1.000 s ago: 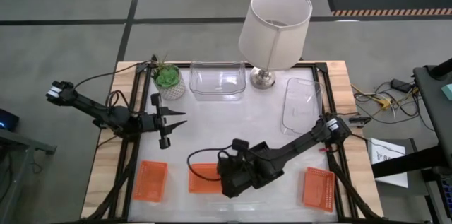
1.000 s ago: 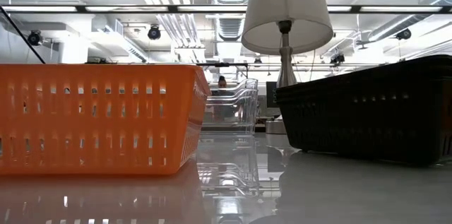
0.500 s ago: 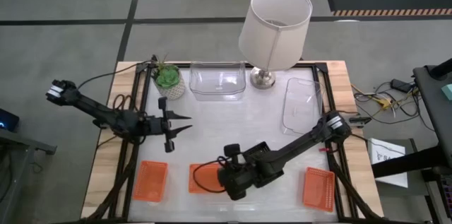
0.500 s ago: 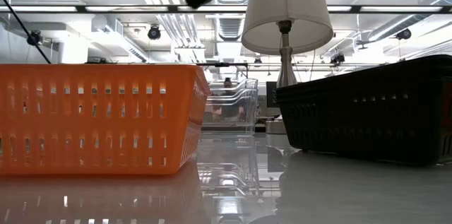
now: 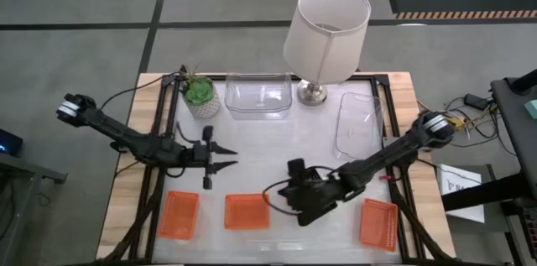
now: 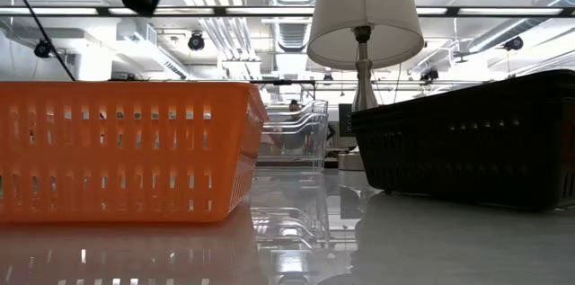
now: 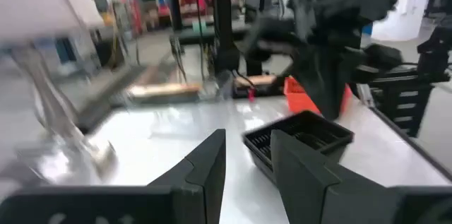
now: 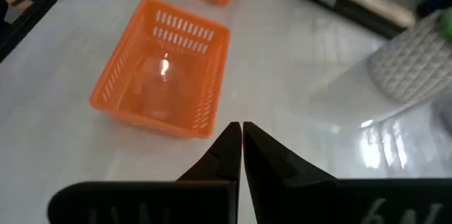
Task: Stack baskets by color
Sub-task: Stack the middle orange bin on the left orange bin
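Three orange baskets rest flat on their bottoms along the table's near side. Two clear baskets lie at the far side. A black basket stands on the table under my right arm; the high view mostly hides it. My right gripper is shut and empty, hovering just right of the middle orange basket. My left gripper is open and empty in mid-table, pointing level toward the black basket.
A white lamp and a potted green plant stand at the far edge. The low view shows an orange basket at left, a black one at right and clear ones behind. A cable loops at my right wrist.
My right gripper, shut throughout, has drawn back from over the middle orange basket toward the table's right edge, rolling its wrist. My left gripper has moved toward the table's right and near edges, sunk a little and rolled. No basket has moved.
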